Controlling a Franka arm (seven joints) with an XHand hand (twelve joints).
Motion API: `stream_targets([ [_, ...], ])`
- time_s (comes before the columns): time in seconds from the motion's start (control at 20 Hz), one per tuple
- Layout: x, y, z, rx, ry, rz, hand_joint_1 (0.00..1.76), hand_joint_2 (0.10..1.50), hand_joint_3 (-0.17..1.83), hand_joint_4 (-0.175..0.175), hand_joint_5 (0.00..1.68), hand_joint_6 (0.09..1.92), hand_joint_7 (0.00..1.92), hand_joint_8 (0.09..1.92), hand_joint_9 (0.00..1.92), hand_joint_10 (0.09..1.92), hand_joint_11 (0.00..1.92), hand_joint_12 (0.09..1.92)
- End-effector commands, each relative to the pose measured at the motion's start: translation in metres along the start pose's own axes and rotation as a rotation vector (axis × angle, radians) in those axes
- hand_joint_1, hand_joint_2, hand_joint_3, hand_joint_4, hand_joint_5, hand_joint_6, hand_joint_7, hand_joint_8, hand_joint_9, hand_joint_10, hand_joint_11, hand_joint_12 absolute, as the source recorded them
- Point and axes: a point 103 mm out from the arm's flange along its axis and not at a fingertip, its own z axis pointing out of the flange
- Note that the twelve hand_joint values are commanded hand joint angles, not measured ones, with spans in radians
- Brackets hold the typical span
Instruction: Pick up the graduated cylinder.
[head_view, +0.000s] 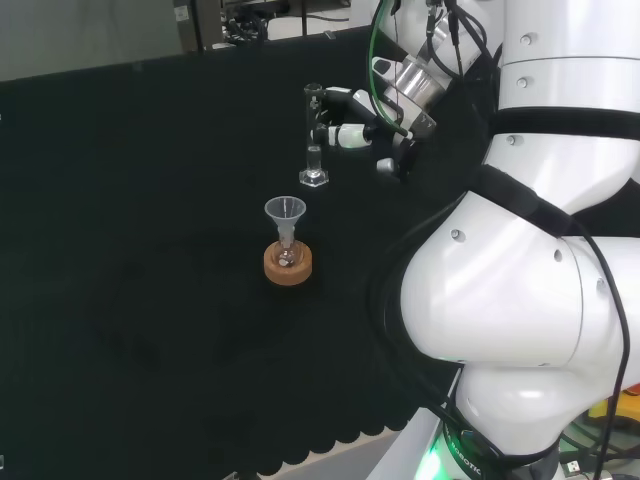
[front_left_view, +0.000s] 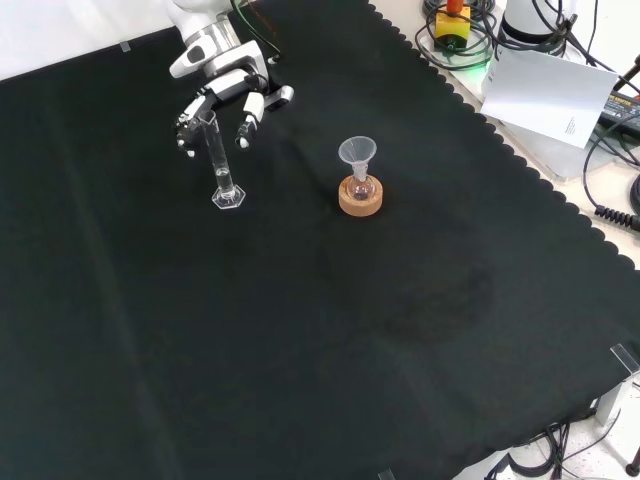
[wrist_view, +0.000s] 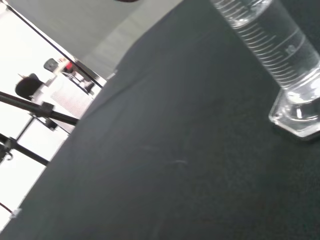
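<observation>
Graduated cylinder (front_left_view: 222, 160) stands upright on its hexagonal foot toward the bench's far edge in the front view, the hand (front_left_view: 225, 95) at its upper part, fingers (front_left_view: 247, 118) spread and half-curled, seemingly not closed on it. Tall and narrow, it could tip if nudged sideways. Actual contact is hard to judge; the clear glass blurs its rim.

Even overhead light, black cloth (front_left_view: 300, 330) soaks it up, shadows barely show. Glare on arm links (head_view: 520, 300) right of hand (head_view: 350, 125) in head view. Wrist view: bright blown-out background, cylinder (wrist_view: 280, 55) close, slightly soft.
</observation>
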Motion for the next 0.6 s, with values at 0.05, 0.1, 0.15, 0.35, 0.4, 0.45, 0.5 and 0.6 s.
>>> stream_targets([
  [0.05, 0.001, 0.007, 0.012, -0.027, 0.090, -0.024, 0.90, 1.00, -0.17, -0.035, 0.50, 0.09, 0.38, 0.63, 0.59, 0.56, 0.35, 1.31],
  [0.1, 0.000, 0.008, 0.014, -0.025, 0.097, -0.027, 0.90, 1.00, -0.17, -0.034, 0.51, 0.09, 0.39, 0.63, 0.59, 0.56, 0.35, 1.31],
  [0.15, -0.001, 0.009, 0.015, -0.023, 0.103, -0.028, 0.91, 1.00, -0.17, -0.033, 0.51, 0.09, 0.39, 0.63, 0.59, 0.56, 0.35, 1.31],
  [0.35, -0.004, 0.011, 0.019, -0.028, 0.126, -0.030, 0.93, 1.00, -0.17, -0.033, 0.50, 0.09, 0.38, 0.62, 0.59, 0.55, 0.35, 1.30],
  [0.4, -0.005, 0.011, 0.020, -0.032, 0.128, -0.028, 0.93, 1.00, -0.17, -0.033, 0.50, 0.09, 0.38, 0.62, 0.59, 0.55, 0.35, 1.30],
  [0.45, -0.006, 0.011, 0.021, -0.033, 0.135, -0.028, 0.93, 1.00, -0.17, -0.033, 0.50, 0.09, 0.38, 0.62, 0.59, 0.55, 0.35, 1.30],
  [0.5, -0.007, 0.011, 0.022, -0.034, 0.141, -0.026, 0.94, 0.99, -0.17, -0.033, 0.50, 0.09, 0.39, 0.62, 0.59, 0.55, 0.35, 1.30],
  [0.6, -0.009, 0.010, 0.024, -0.039, 0.154, -0.019, 0.95, 0.99, -0.17, -0.033, 0.50, 0.09, 0.42, 0.61, 0.61, 0.54, 0.37, 1.30],
])
